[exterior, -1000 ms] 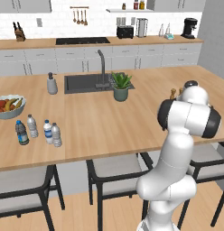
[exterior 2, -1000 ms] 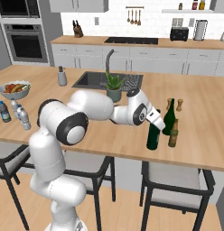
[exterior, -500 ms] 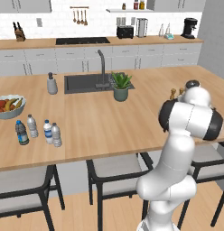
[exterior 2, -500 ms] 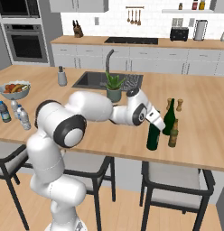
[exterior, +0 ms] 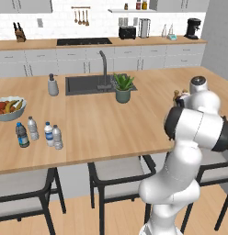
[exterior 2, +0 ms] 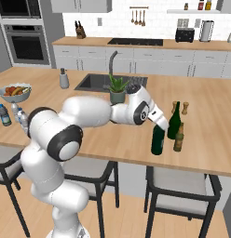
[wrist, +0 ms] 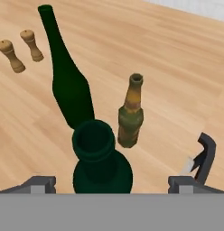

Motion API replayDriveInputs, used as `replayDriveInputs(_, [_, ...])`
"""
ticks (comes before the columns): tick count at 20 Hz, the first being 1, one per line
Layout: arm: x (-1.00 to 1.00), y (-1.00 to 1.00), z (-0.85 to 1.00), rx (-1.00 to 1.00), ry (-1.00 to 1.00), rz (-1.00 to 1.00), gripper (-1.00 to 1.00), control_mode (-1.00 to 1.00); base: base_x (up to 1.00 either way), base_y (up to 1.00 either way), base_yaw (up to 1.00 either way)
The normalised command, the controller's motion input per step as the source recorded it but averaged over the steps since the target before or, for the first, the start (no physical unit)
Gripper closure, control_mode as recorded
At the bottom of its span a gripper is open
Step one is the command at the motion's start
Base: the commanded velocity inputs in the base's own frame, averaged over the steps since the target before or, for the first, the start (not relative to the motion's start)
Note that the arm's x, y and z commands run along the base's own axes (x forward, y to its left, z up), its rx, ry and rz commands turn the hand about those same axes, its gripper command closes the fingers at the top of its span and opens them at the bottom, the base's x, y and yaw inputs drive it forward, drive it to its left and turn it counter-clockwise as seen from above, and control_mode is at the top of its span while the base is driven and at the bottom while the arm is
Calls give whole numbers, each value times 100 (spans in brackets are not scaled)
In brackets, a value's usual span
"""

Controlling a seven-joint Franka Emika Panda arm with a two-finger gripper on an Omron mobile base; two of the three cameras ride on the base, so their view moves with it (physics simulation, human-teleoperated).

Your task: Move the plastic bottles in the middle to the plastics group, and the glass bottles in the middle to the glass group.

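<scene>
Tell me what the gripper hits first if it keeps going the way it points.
Likely the dark wine bottle: its mouth sits right between the open gripper fingers, directly ahead. Depth is hard to judge.

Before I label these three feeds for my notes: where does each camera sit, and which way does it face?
Left base view: behind the arm's left, looking forward over the island; white arm at lower right.
Right base view: behind its right; arm from lower left reaches to the dark wine bottle.
Hand view: on the hand, looking down the open pincer at that bottle's mouth.
Both base views share the sink and potted plant.
</scene>
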Motion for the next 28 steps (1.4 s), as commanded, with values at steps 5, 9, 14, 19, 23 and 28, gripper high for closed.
replayDriveInputs(5, [-27, 24, 33, 3, 0, 0, -100, -100, 0, 0, 0])
replayDriveInputs(9, [-53, 49, 9, 6, 1, 0, -100, -100, 0, 0, 0])
replayDriveInputs(14, [-63, 60, 0, 1, 0, 2, -100, -100, 0, 0, 0])
replayDriveInputs(19, [-50, 81, 0, -3, 5, 16, -100, -100, 0, 0, 0])
replayDriveInputs(23, [-34, 87, 2, 0, 18, 35, -100, -100, 0, 0, 0])
replayDriveInputs(28, [-29, 82, 10, 0, 20, 46, -100, -100, 0, 0, 0])
